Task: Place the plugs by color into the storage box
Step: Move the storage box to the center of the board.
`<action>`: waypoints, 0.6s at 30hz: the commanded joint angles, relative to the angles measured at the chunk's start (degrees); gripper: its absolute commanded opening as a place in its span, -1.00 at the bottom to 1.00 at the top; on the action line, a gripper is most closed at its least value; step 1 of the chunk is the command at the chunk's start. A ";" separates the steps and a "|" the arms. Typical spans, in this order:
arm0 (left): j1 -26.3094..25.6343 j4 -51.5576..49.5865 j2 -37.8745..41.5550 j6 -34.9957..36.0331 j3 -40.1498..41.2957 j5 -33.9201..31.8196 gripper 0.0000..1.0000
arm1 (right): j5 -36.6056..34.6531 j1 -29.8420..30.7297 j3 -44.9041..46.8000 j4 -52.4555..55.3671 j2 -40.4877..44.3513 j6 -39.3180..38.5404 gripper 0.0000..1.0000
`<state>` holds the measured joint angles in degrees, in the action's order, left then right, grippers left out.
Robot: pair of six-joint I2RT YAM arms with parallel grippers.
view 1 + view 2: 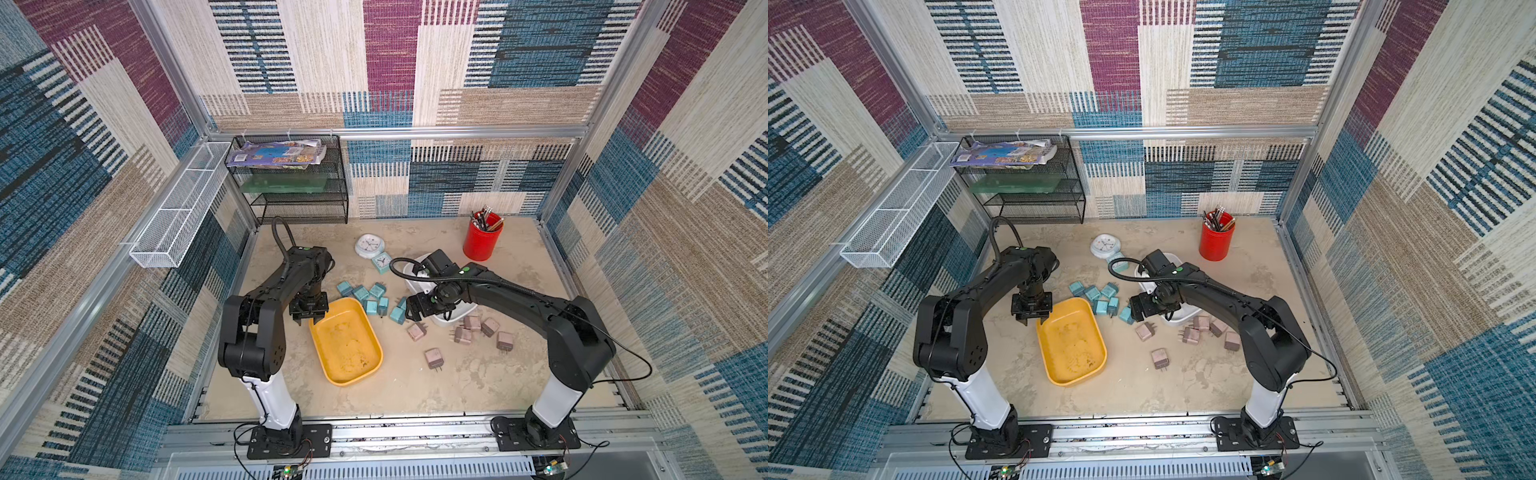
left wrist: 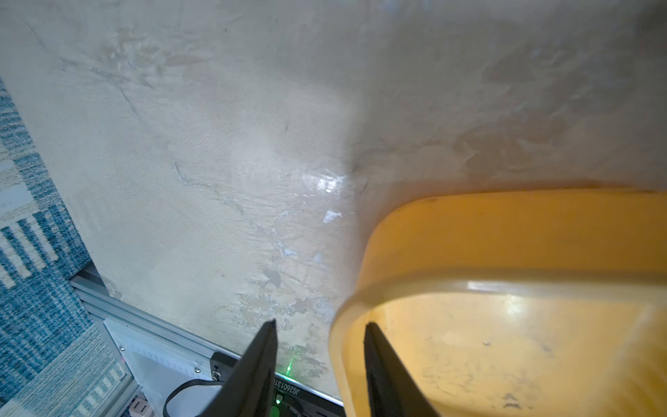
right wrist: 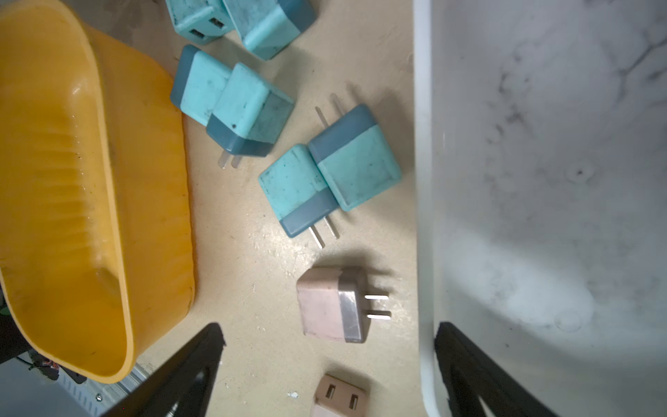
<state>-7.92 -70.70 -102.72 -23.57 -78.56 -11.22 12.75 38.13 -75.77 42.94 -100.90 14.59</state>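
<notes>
While the left claw point(image 1: 307, 319) point(image 2: 319, 323) hangs at the far corner of the yellow tub point(image 1: 347, 353) point(image 2: 505, 245), its fingers stand slightly parted astride the rim, one inside the tub and the outer one clear of the wall, pinching nothing. The right claw point(image 1: 417, 318) point(image 3: 329, 326) is spread wide and empty, low over the table point(image 1: 415, 386) at the near edge of the white tub point(image 1: 465, 313) point(image 3: 541, 180). In the right wrist view, one finger is over the tabletop and the other over the tub's floor, with the tub wall and one mauve plug point(image 3: 330, 307) between them. The teal plugs point(image 1: 370, 297) point(image 3: 335, 173) lie in a loose cluster on the table between the two tubs, several touching one another. The mauve plugs point(image 1: 469, 330) are scattered on the table just beside the white tub's near side. Farther back stand a round white clock point(image 1: 370, 245), a teal square clock point(image 1: 381, 262) and a red cup point(image 1: 482, 241) of pens.
</notes>
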 commanded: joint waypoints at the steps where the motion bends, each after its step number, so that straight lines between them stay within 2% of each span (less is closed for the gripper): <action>1: 1.98 0.16 1.74 3.17 -1.07 5.57 0.05 | -2.38 2.37 -2.66 2.63 -1.80 6.56 0.88; 5: 3.19 0.09 5.81 4.14 -1.09 7.17 0.30 | -3.49 5.74 -6.27 5.40 -4.21 12.13 0.88; 9: 3.86 0.50 8.96 3.20 0.34 12.39 0.33 | -6.19 7.05 -5.26 6.63 -4.38 16.91 0.87; 13: 3.88 3.10 10.80 3.41 3.59 16.05 0.34 | -10.97 5.51 -1.32 5.17 -4.25 18.32 0.83; 18: 3.88 4.43 10.46 4.42 5.32 19.00 0.36 | -13.99 0.35 -1.91 5.29 -6.68 14.41 0.70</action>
<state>-4.14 -67.44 -92.25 -20.60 -73.58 4.23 2.76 40.07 -76.90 47.88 -106.67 30.72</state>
